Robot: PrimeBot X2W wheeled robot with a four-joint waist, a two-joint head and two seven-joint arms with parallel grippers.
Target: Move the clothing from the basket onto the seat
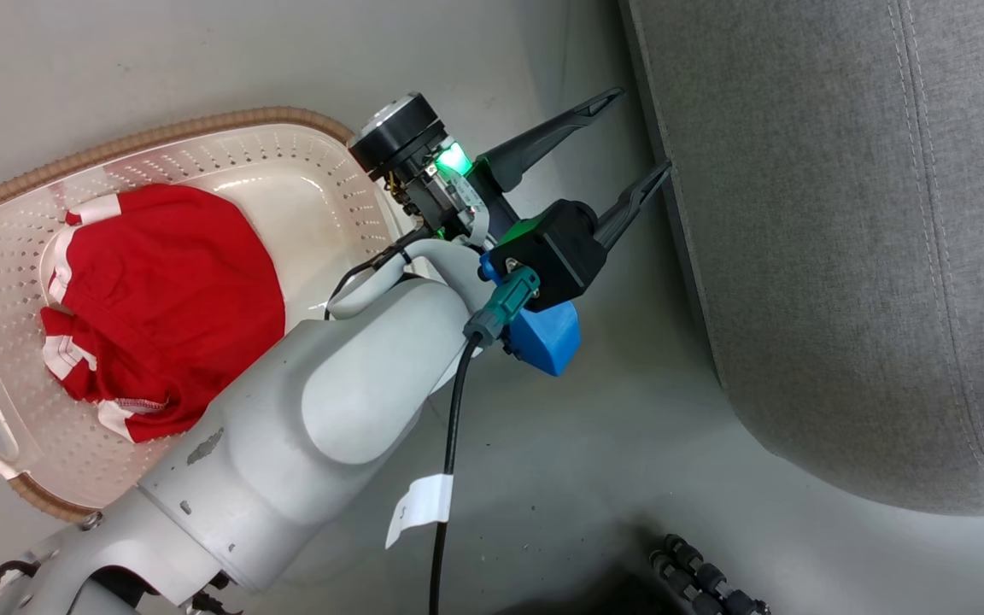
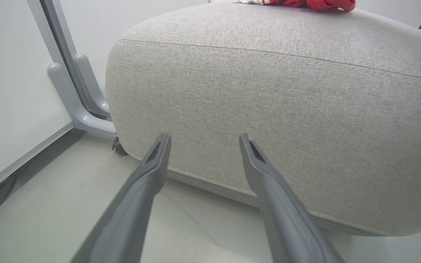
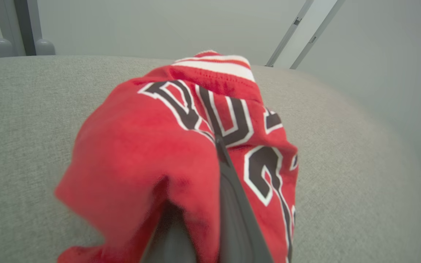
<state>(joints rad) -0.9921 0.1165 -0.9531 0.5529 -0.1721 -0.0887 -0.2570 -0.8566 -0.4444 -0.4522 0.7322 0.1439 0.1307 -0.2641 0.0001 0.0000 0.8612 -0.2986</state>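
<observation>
The cream basket stands on the floor at the left of the head view, with red clothing with white trim bunched inside. My left gripper hangs open and empty between the basket and the grey seat, its fingertips close to the seat's side. The left wrist view faces that side of the seat, between its open fingers. Red fabric shows on the seat's top edge. My right gripper is shut on a red jersey with dark lettering, over the seat's top.
A grey metal frame leg with a small caster stands by the seat's corner, against a white wall panel. A dark roller wheel shows at the bottom of the head view. Bare floor separates basket and seat.
</observation>
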